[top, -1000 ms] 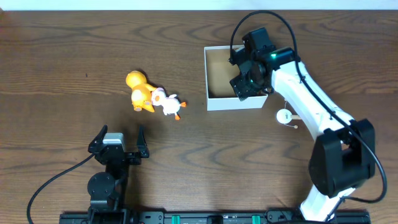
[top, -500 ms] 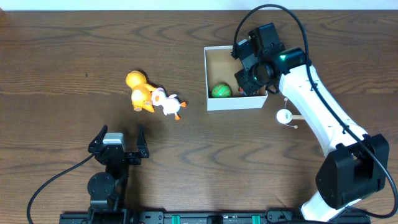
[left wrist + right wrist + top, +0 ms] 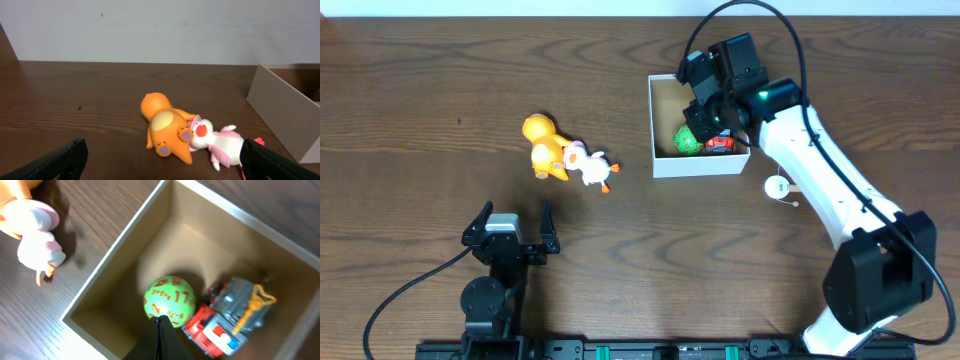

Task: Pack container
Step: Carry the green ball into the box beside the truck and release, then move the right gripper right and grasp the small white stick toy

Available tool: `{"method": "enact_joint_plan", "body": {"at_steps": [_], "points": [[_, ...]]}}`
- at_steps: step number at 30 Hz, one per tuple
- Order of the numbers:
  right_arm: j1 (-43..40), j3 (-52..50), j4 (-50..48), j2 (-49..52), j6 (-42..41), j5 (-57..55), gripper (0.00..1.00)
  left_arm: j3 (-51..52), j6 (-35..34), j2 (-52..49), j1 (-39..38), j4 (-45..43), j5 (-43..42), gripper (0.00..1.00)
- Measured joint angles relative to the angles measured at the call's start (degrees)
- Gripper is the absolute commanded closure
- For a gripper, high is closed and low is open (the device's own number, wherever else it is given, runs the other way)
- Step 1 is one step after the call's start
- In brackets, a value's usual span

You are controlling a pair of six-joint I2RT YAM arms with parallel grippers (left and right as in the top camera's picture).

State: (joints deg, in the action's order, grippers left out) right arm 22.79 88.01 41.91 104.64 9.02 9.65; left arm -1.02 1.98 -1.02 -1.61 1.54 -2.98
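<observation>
While ball (image 3: 168, 302) sits beside truck (image 3: 225, 320), container (image 3: 700, 165) floor beyond lies bare

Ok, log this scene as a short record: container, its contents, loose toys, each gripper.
container: white-walled box, open top, brown inside
inside: green ball beside red and grey toy vehicle
outside: orange toy touching white and pink toy, left of the container
left gripper: open, empty, apart from the toys
right gripper: shut, over the container
</observation>
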Motion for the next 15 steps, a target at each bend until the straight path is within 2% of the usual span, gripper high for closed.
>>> {"method": "enact_joint_plan", "body": {"at_steps": [7,12,15], "points": [[0.44,0.02,1.18,1.03,-2.54,-0.2,0.99,0.02,0.0,0.0,0.0,0.0,0.0,0.02],[-1.86,-0.02,9.46,0.66,-10.84,-4.72,0.99,0.0,0.0,0.0,0.0,0.0,0.0,0.02],[-5.42,0.0,15.82,-0.26,-18.69,-9.6,0.99,0.0,0.0,0.0,0.0,0.0,0.0,0.02]]}}
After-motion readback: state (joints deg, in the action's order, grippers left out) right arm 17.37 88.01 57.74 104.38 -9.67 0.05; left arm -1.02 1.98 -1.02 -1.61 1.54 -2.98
